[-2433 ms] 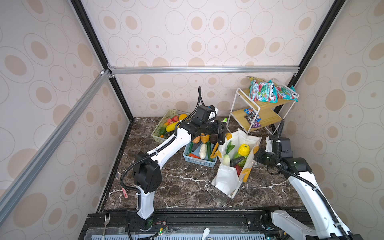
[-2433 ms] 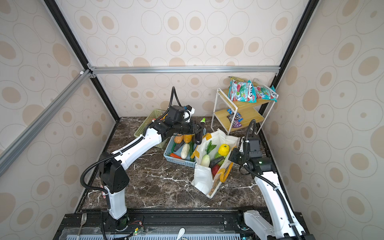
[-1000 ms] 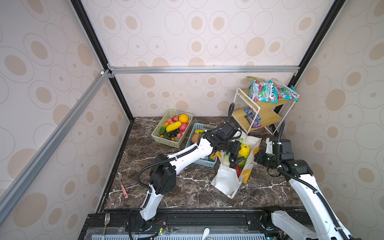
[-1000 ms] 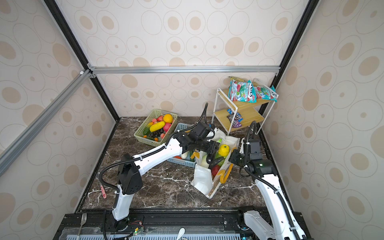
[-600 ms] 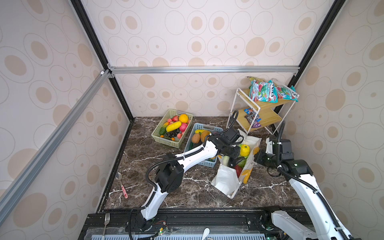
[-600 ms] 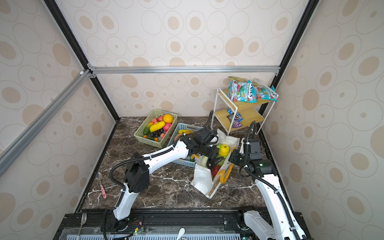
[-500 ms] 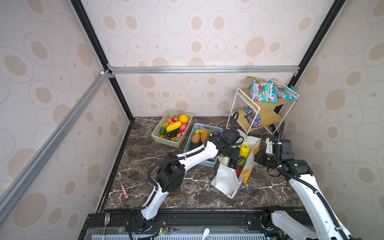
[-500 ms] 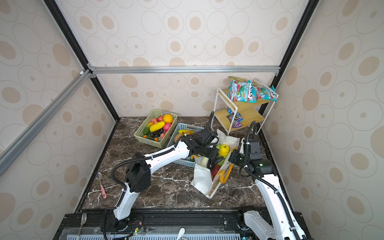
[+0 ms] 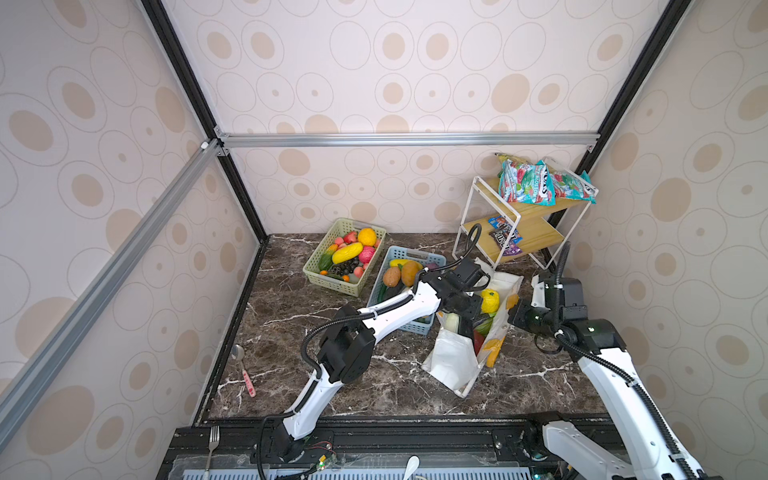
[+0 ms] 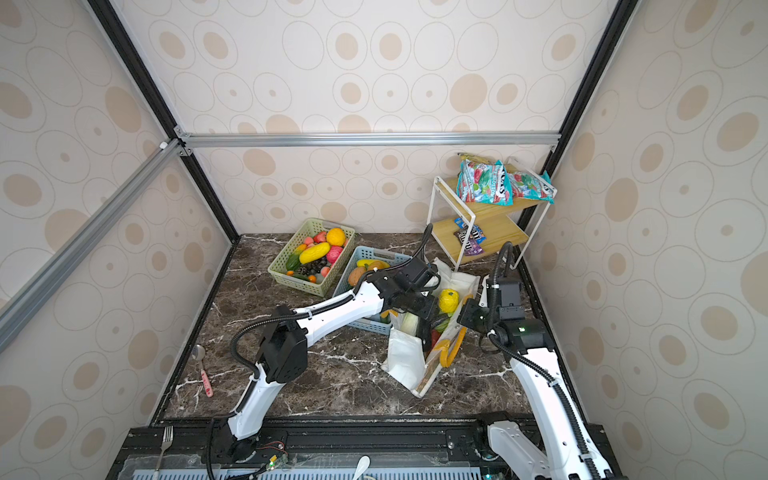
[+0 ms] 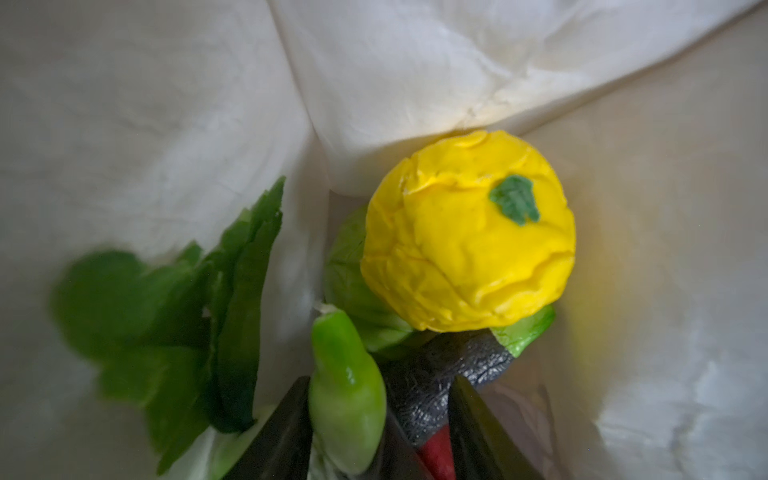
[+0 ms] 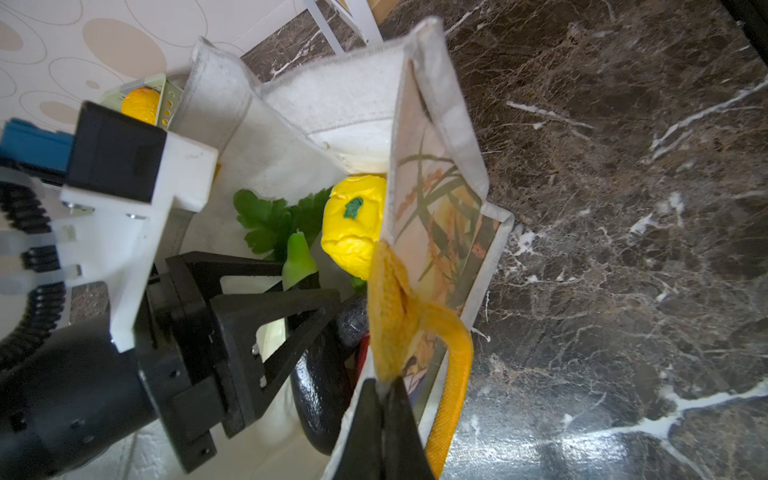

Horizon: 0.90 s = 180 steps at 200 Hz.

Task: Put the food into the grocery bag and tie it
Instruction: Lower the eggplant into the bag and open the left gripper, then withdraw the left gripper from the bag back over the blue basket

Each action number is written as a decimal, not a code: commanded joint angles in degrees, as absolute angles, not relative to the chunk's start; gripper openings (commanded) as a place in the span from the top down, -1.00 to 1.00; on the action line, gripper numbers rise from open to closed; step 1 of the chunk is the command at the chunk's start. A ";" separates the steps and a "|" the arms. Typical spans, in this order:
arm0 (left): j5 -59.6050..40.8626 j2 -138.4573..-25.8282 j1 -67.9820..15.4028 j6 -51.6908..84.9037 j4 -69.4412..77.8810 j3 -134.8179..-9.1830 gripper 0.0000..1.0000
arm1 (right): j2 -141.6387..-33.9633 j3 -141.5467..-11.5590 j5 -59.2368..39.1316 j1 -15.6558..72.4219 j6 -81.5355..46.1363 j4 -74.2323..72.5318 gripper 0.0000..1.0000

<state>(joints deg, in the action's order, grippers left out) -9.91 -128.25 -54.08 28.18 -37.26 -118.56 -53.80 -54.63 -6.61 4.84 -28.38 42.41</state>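
Note:
The grocery bag (image 9: 451,359) (image 10: 403,357) is a white tote standing open right of centre on the marble. My left gripper (image 9: 468,328) (image 11: 380,382) reaches down inside it, jaws apart. A dark eggplant with a green stem end lies between them against one finger, clear of the other. Food below it: a yellow knobbly fruit (image 11: 469,232) (image 9: 489,300), green leaves (image 11: 187,324), a dark bumpy piece (image 11: 436,374) and a red piece (image 11: 436,453). My right gripper (image 12: 384,380) (image 9: 512,311) is shut on the bag's rim at the base of a yellow handle (image 12: 453,374).
A light blue basket (image 9: 388,266) with more produce sits just left of the bag, under my left arm. A pale green basket (image 9: 332,286) of fruit stands behind it. A wire rack (image 9: 528,237) holding snack packets (image 9: 528,187) fills the back right corner. A spoon (image 9: 245,374) lies at the left edge.
My left arm swung from over the blue basket to the bag and went down into it. Its jaws have spread wider around the eggplant. The right arm has not moved.

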 commanded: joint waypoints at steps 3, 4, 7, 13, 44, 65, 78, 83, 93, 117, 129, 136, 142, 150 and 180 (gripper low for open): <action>-8.44 -128.42 -54.58 26.73 -40.55 -123.27 -0.12 | -53.97 -54.82 -6.86 4.59 -27.79 44.99 1.00; -8.35 -128.41 -54.58 26.72 -40.67 -123.42 -0.12 | -53.97 -54.75 -6.86 4.58 -27.78 45.00 1.00; -8.31 -128.41 -54.60 26.65 -40.80 -123.76 -0.13 | -53.99 -54.75 -6.79 4.60 -27.69 45.00 1.00; -8.18 -128.32 -54.60 26.61 -41.14 -124.53 -0.15 | -53.97 -54.65 -6.77 4.61 -27.77 44.93 1.00; -7.06 -127.37 -54.58 26.10 -42.43 -127.79 -0.21 | -53.92 -54.40 -6.77 4.61 -27.77 44.90 1.00; -6.03 -126.57 -54.48 25.91 -43.03 -129.22 -0.22 | -53.72 -54.12 -6.83 4.68 -27.73 44.82 1.00; -4.99 -126.01 -54.48 25.73 -43.48 -129.88 -0.23 | -53.55 -53.95 -6.77 4.57 -27.77 44.82 1.00; -4.56 -125.80 -54.41 25.70 -43.69 -130.19 -0.23 | -53.45 -53.89 -6.77 4.59 -27.77 44.82 1.00; -3.86 -125.29 -54.31 25.49 -43.81 -130.46 -0.24 | -53.35 -53.79 -6.72 4.59 -27.77 44.82 1.00; -2.52 -123.90 -53.57 25.35 -44.10 -130.43 -0.25 | -53.19 -53.47 -6.77 4.68 -27.74 44.78 1.00; -1.87 -123.21 -53.23 25.23 -44.26 -130.52 -0.25 | -53.20 -53.43 -6.86 4.58 -27.76 44.74 1.00; -1.41 -122.80 -53.02 25.14 -44.45 -130.44 -0.25 | -53.24 -53.43 -6.90 4.59 -27.77 44.65 1.00; -1.04 -122.41 -52.84 25.05 -44.60 -130.45 -0.25 | -53.20 -53.44 -6.94 4.66 -27.76 44.65 1.00; -0.60 -122.01 -52.53 24.95 -44.71 -130.41 -0.26 | -53.18 -53.36 -7.03 4.64 -27.78 44.55 1.00; 1.64 -120.47 -51.26 24.32 -45.57 -130.27 -0.26 | -53.09 -53.13 -7.20 4.57 -27.78 44.54 1.00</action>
<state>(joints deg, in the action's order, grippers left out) -1.67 -123.92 -52.64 26.00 -43.20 -127.90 -53.71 -54.43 -6.44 4.84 -28.01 42.35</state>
